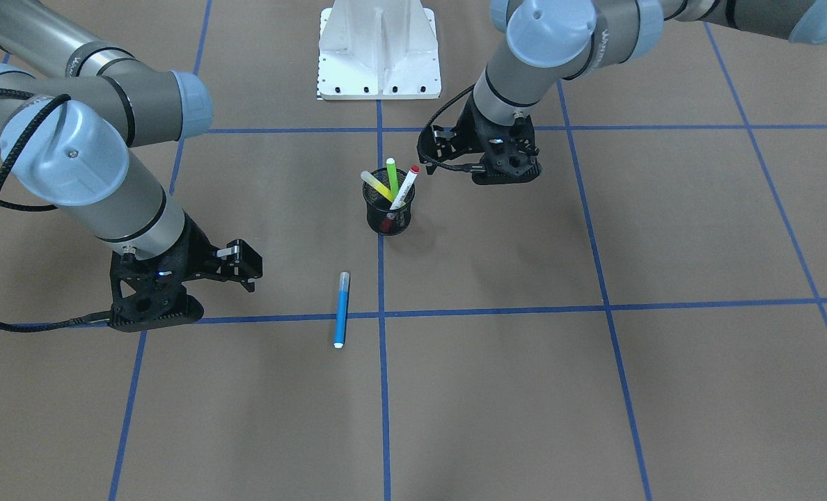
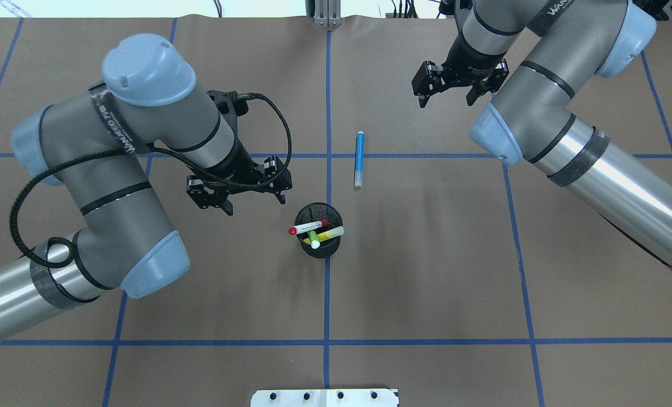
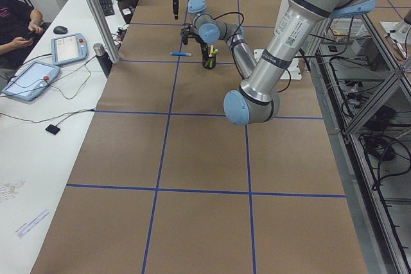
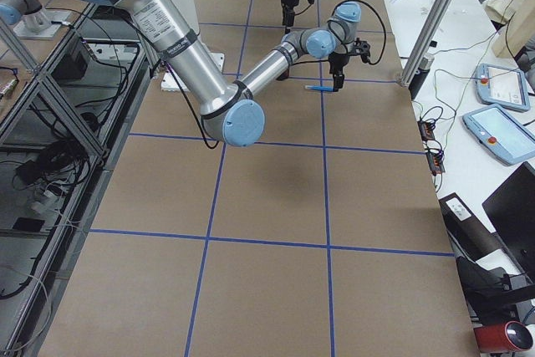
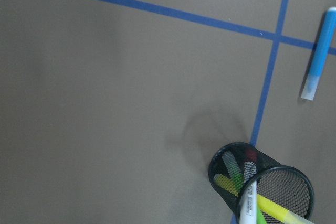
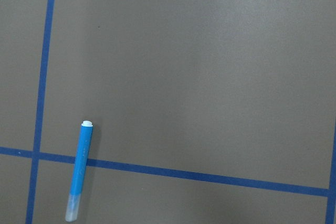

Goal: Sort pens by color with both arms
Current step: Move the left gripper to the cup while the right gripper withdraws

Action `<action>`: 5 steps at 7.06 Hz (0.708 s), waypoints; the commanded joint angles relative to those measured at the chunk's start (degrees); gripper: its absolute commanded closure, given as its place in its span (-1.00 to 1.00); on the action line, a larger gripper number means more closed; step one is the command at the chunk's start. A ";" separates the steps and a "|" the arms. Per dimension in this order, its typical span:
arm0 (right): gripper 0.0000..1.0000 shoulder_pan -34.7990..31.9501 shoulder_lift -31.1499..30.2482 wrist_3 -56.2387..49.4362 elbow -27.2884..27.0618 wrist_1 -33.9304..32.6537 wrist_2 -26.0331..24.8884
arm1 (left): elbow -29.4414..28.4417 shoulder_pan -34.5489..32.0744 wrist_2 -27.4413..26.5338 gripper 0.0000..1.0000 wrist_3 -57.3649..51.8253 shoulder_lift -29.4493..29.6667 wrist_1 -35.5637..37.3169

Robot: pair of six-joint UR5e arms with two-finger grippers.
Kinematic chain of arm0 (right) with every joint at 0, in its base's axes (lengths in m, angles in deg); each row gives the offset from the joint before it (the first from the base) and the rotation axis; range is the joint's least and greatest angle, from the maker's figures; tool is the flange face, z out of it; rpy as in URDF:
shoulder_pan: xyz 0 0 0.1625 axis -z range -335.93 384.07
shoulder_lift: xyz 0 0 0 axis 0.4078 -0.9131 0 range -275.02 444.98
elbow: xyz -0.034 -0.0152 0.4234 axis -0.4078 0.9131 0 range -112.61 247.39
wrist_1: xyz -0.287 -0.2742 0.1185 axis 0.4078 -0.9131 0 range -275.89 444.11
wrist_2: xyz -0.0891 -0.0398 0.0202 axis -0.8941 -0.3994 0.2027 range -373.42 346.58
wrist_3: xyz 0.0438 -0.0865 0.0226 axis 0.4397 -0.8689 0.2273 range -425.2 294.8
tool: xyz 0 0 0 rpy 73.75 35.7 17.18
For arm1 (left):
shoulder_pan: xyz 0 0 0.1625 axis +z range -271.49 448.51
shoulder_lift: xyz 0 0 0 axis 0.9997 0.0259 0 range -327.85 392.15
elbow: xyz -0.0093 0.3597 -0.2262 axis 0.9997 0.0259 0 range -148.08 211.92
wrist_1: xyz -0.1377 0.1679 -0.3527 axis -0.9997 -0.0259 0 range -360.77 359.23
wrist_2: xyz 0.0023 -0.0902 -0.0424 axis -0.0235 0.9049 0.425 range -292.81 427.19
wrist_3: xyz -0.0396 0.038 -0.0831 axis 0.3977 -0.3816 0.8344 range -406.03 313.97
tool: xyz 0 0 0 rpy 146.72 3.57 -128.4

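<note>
The likeliest trouble sits at the small black wire-mesh cup (image 1: 403, 217): it looks light and is not fastened down, and the three pens in it lean and cross, so a gripper coming in off-centre could pinch two barrels at once, or drag and tip the cup as it lifts. The cup stands on the brown paper-covered table (image 2: 426, 271) right on a blue tape line, and holds the white-barrelled marker with the red cap (image 1: 404, 186), the bright green highlighter (image 1: 392, 177) and the yellow highlighter (image 1: 376, 185), all sticking out above the rim at different slants. The fourth pen, a slim blue marker (image 2: 359, 159), lies flat on the table outside the cup, near it and across another tape line; being round, it would probably roll away if fingers closed unevenly on it. The left gripper (image 2: 255, 202) hangs just beside the cup with its jaws spread and nothing between them. The right gripper (image 2: 446, 100) is well apart from the blue marker, likewise spread and empty — though its fingertips are small in the left and right views. If both arms close on the middle together, they could also foul each other.
</note>
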 commanded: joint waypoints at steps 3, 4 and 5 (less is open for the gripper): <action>-0.99 0.29 -0.05 0.08 0.00 0.00 -1.73 | -4.72 4.17 0.28 -0.69 -7.17 0.93 -4.93; -0.99 0.37 -0.05 0.08 0.00 0.00 -2.00 | -5.96 4.35 0.37 -0.68 -7.34 1.02 -7.31; -0.99 0.46 -0.05 0.08 0.00 0.00 -2.09 | -6.23 4.53 0.46 -0.62 -8.12 1.89 -7.25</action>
